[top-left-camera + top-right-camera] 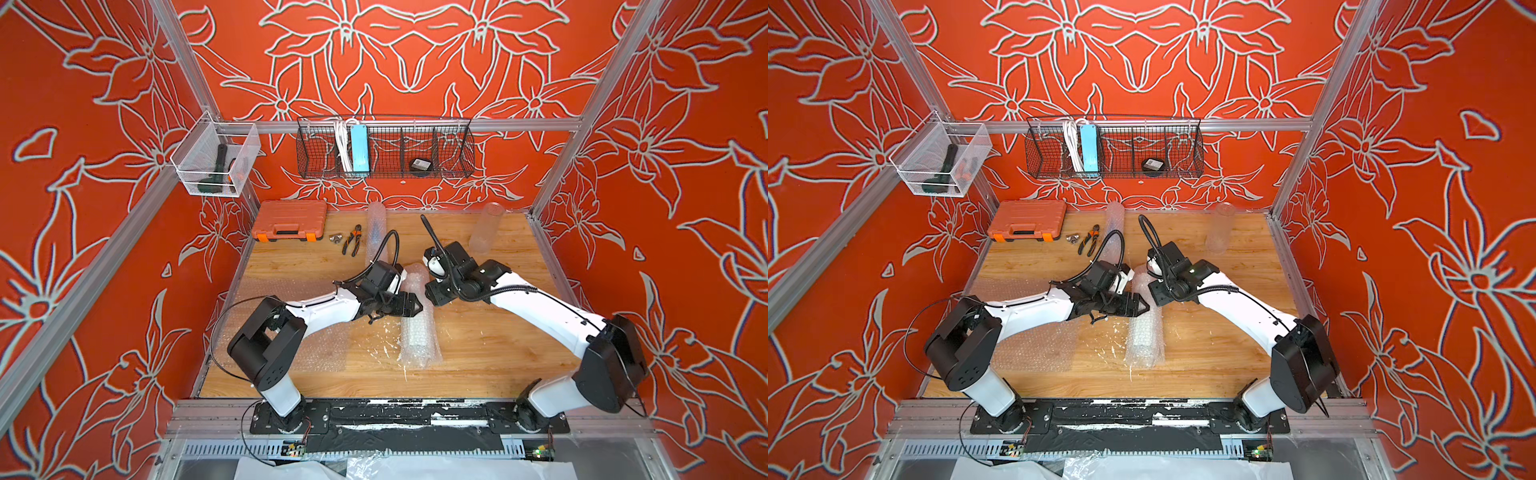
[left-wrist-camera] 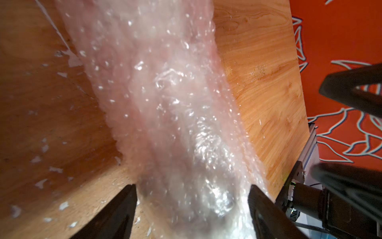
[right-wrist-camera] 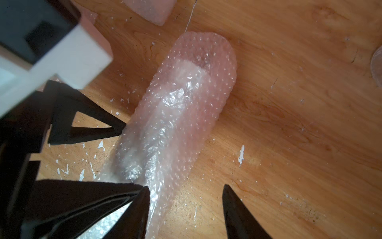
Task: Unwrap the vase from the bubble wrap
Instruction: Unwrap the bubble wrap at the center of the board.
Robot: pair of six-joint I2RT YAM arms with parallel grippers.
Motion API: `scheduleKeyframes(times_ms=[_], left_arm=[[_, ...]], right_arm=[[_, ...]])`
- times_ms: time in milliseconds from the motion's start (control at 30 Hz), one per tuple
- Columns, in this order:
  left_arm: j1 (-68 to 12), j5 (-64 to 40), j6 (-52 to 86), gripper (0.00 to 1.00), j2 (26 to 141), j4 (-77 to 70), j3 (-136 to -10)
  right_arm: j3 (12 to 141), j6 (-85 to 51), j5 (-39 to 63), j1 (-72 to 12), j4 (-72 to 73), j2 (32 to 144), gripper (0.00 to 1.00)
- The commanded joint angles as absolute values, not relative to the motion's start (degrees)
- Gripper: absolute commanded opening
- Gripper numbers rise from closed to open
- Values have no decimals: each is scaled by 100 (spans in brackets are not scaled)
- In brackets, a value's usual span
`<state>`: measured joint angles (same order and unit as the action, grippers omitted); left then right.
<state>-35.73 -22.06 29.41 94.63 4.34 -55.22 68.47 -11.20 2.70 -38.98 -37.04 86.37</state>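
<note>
A long roll of bubble wrap (image 1: 415, 336) (image 1: 1144, 336) lies across the middle of the wooden table (image 1: 498, 340). The vase is hidden inside it; only a pale tube shape shows through the wrap (image 3: 182, 87). My left gripper (image 1: 417, 307) (image 2: 192, 188) is open and straddles the roll (image 2: 165, 103), one finger close on each side. My right gripper (image 1: 430, 297) (image 3: 185, 190) is open just beyond it. One of its fingers stands at the wrap's loose edge (image 3: 157, 198), with mostly bare wood between the fingers.
A flat bubble-wrap sheet (image 1: 291, 332) lies under the left arm. At the back are a second wrapped roll (image 1: 376, 232), a clear glass cylinder (image 1: 486, 228), pliers (image 1: 352, 240) and an orange tool case (image 1: 289, 220). A wire basket (image 1: 384, 174) hangs on the wall.
</note>
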Motion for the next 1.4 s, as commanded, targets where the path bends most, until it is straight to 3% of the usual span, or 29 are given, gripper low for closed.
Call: scheduleKeyframes(times_ms=[0,500,1100,1367], left_arm=[[-3443,-2115,2806,82,9341,627,-5634],[-3316,-2602,2970,79,9834,53,-5722],[-3313,-2505,3225,73,9888,-138,-5375],[-3313,-2509,3294,72,9944,-203,-5325]], right_arm=[[7110,-780,330,-3876,-3665,8842,57],[7523,-704,249,-3876,-3612,9594,56],[7892,-538,-848,-3990,-3954,10156,42],[7900,-403,-1068,-4054,-4034,10292,42]])
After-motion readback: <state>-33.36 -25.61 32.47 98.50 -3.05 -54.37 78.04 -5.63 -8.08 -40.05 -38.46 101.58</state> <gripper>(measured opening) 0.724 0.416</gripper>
